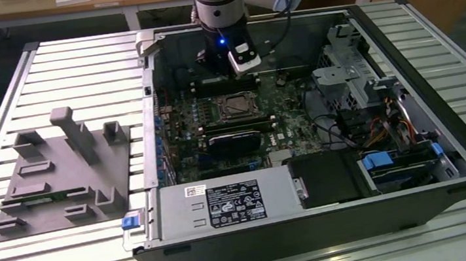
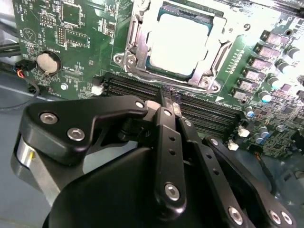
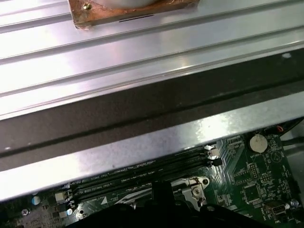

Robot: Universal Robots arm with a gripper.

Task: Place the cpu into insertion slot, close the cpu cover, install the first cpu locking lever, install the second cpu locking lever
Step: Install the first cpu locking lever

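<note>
The cpu (image 2: 176,43), a pale silvery square, lies flat in the insertion slot (image 1: 235,106) on the motherboard. The cpu cover (image 2: 221,33), a silvery frame with a square window, lies down around the chip. How the locking levers stand I cannot tell. My gripper (image 2: 170,97) hangs over the black memory slots (image 2: 142,88) just beside the socket, fingers shut together with nothing between them. In the exterior view the gripper (image 1: 239,77) is inside the open computer case, at the far side of the socket. The first wrist view has a socket corner (image 3: 194,184).
The open computer case (image 1: 315,233) lies on a slatted metal table (image 1: 76,63). A black heatsink (image 1: 236,142), the power supply (image 1: 223,204) and drive cages with cables (image 1: 390,126) surround the socket. A grey fixture (image 1: 66,169) stands at the exterior view's left.
</note>
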